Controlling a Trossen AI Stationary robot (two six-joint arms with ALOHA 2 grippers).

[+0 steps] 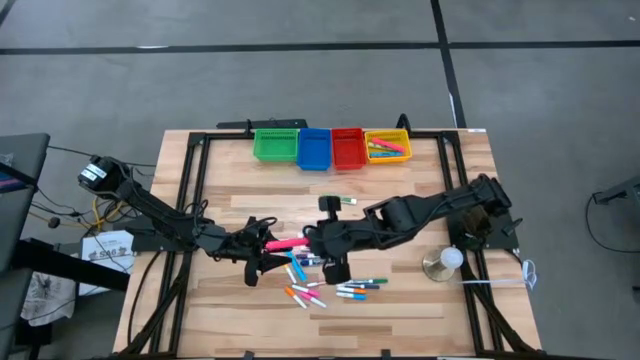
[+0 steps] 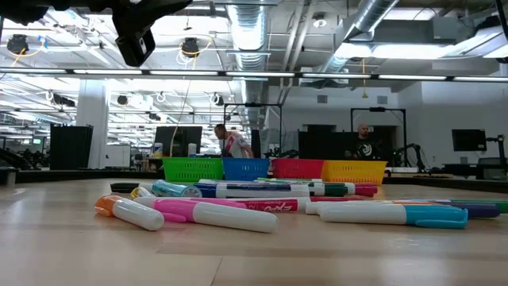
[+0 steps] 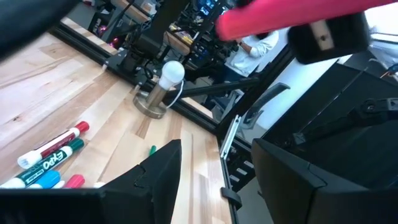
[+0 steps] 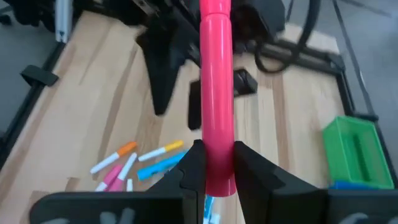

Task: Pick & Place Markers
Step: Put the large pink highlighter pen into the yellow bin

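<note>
Two grippers meet over one pink marker (image 4: 217,93) above the table's middle.

The right gripper (image 4: 217,163) is clamped on one end of the pink marker, while the left gripper (image 1: 262,243), at its 9 o'clock, stands with fingers spread around the other end. The remaining loose markers (image 1: 322,282) lie scattered on the table (image 1: 420,310) towards 6 o'clock. Four bins sit at 12 o'clock; the yellow bin (image 1: 388,135) already holds markers.

A big lab or workshop. Bare pipes and ducts (image 2: 262,32) on the ceiling, long strip lights (image 2: 238,73), dark screens (image 2: 468,140) along the back, grey floor (image 1: 540,90), and people (image 2: 232,143) standing far behind the wooden table (image 1: 400,180).
</note>
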